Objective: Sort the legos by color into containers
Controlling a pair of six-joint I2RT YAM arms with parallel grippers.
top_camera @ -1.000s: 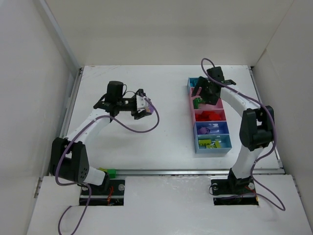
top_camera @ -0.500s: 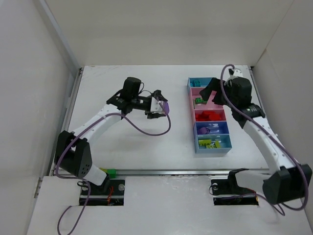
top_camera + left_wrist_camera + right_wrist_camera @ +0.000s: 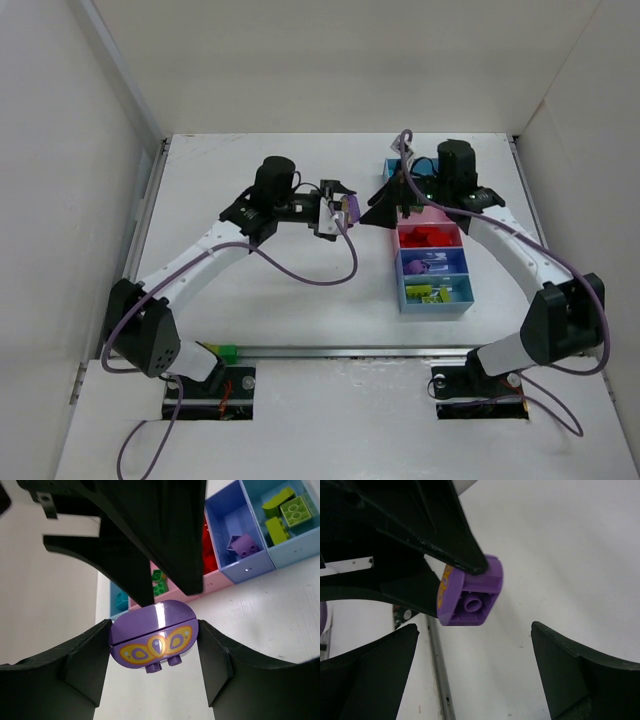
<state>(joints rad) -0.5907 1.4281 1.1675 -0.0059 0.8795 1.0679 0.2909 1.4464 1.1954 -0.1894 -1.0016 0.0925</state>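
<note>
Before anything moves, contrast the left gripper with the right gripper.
The left gripper is shut on a purple lego; the right gripper gapes wide open. The left gripper carries the lego; the right gripper is empty, not touching it. Both have black fingers and face each other.

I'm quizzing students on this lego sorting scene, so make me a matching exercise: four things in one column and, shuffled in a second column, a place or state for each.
Column one
1. purple butterfly brick
2. red bricks
3. yellow-green bricks
4. right gripper

Column two
A. in a pink bin
B. open, gripping nothing
C. held by the left gripper
D. in the light blue bin at the near end of the strip

Pairs: 1-C, 2-A, 3-D, 4-B
</note>
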